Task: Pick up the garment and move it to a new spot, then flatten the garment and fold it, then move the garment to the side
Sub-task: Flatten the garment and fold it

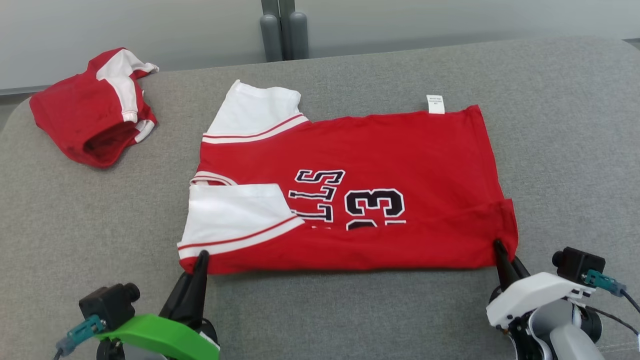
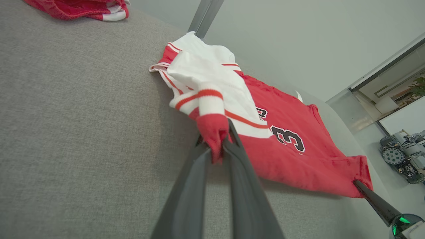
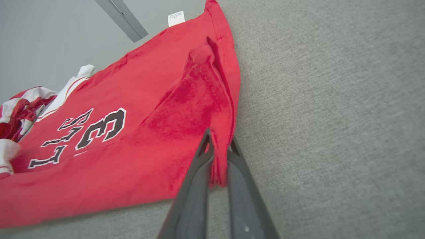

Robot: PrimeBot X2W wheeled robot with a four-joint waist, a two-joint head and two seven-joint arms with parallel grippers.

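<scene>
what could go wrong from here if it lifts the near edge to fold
The right fingers pinch only a thin bit of the jersey at its hem corner, so it may slip out on lifting. The left fingers hold bunched cloth by the folded sleeve, which may drag loose and spoil the fold.

You're in what looks like a robotics lab: wheeled machines [image 2: 402, 159] parked on the floor by a glass partition [image 2: 348, 111], bare pale walls [image 2: 298, 39], and a grey padded worktable [image 1: 550, 100].
</scene>
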